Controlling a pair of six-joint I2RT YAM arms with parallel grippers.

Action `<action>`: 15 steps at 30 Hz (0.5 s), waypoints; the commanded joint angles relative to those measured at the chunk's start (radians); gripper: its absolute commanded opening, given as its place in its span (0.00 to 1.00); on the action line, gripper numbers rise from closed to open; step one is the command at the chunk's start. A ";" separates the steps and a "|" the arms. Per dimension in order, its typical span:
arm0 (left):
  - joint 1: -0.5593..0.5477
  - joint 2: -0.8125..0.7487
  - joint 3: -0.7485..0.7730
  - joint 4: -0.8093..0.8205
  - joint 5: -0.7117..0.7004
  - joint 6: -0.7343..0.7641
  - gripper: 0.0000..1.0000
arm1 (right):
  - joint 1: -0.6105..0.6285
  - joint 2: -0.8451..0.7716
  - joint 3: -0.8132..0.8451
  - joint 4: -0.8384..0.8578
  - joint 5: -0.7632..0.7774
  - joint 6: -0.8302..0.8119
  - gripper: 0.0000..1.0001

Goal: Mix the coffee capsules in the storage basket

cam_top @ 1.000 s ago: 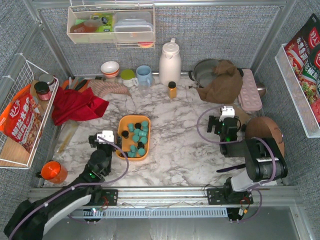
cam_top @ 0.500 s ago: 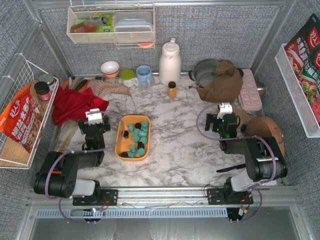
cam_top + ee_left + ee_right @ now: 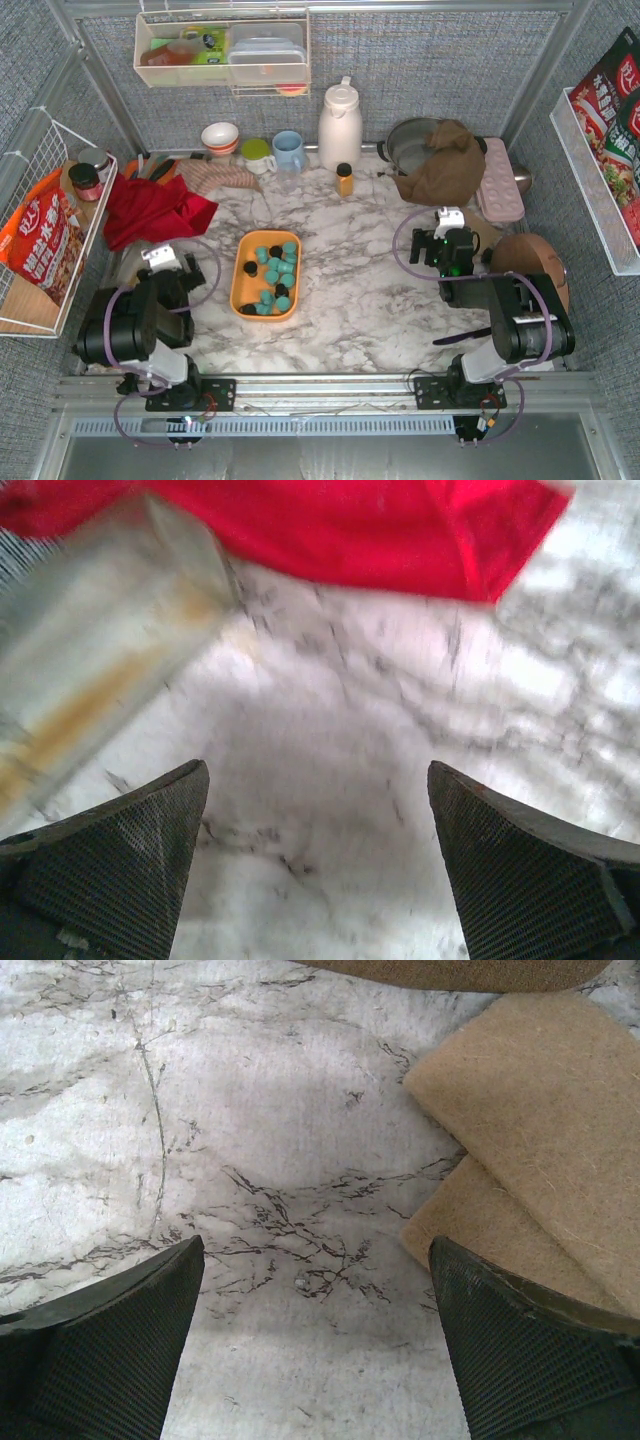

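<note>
Swung off the basket's left wall and folded back toward the lower left of the overhead view within the last second: left gripper, jaws spread wide over bare marble, nothing between them, red cloth ahead. Unmoved at centre right: right gripper, equally wide and empty, tan fibre pad at the right of its wrist view. At centre frame: storage basket, long axis running up and down the picture, coffee capsules clustered inside, mostly teal, a few black near the left wall and lower end. Nearer of the two: left gripper, basket to its right and about level; right gripper well apart across open marble. Open room along both long walls. Probably best entered from above, then swept lengthwise.
</note>
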 commanded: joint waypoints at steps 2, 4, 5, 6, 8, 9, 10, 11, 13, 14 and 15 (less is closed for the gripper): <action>0.011 -0.017 0.030 0.180 -0.091 -0.066 0.99 | 0.001 -0.001 0.008 0.004 0.008 0.008 0.99; 0.001 -0.002 0.087 0.098 -0.061 -0.039 0.99 | 0.001 -0.001 0.006 0.006 0.007 0.008 0.99; -0.001 -0.025 0.103 0.027 -0.055 -0.043 0.99 | 0.001 -0.001 0.007 0.004 0.007 0.008 0.99; -0.004 -0.037 0.118 -0.017 -0.057 -0.040 0.99 | 0.001 -0.001 0.007 0.005 0.008 0.007 0.99; -0.005 -0.020 0.105 0.044 -0.053 -0.029 0.99 | 0.001 0.000 0.008 0.003 0.008 0.008 0.99; -0.006 -0.007 0.099 0.078 -0.049 -0.021 0.99 | -0.003 0.000 0.011 0.003 0.006 0.009 0.99; -0.006 -0.001 0.096 0.085 -0.025 -0.012 0.99 | -0.016 0.000 0.009 0.004 -0.033 0.011 0.99; -0.007 -0.003 0.105 0.067 0.027 0.000 0.99 | -0.033 0.000 0.010 0.006 -0.064 0.020 0.99; -0.008 -0.003 0.112 0.053 0.049 0.009 0.99 | -0.034 0.003 0.012 0.002 -0.063 0.021 0.99; -0.008 0.000 0.108 0.065 0.048 0.007 0.99 | -0.033 0.005 0.012 0.008 -0.062 0.020 0.99; -0.008 -0.002 0.108 0.067 0.048 0.008 0.99 | -0.032 0.003 0.009 0.009 -0.060 0.019 0.99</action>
